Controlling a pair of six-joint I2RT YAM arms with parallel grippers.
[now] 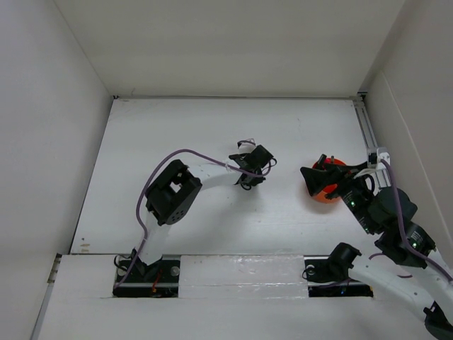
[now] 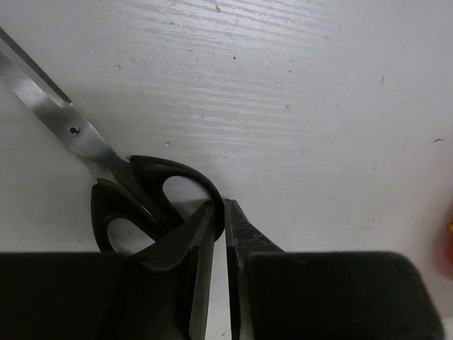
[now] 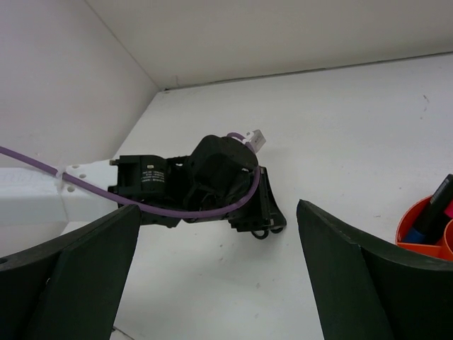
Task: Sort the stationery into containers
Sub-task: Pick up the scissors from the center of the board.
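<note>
On my left wrist view, bottom centre, the left pincer (image 2: pixel 220 205) is pinched almost shut on the rim of one handle loop of the black-handled steel scissors (image 2: pixel 134 180). They lie flat on the white tabletop (image 2: pixel 318 106), blades running off to the upper left. On my right wrist view the right pincer (image 3: pixel 218 212) gapes wide with nothing in it. At that frame's lower right edge sits the small round orange plastic cup (image 3: pixel 409 225), a black marker (image 3: pixel 437 202) standing inside.
</note>
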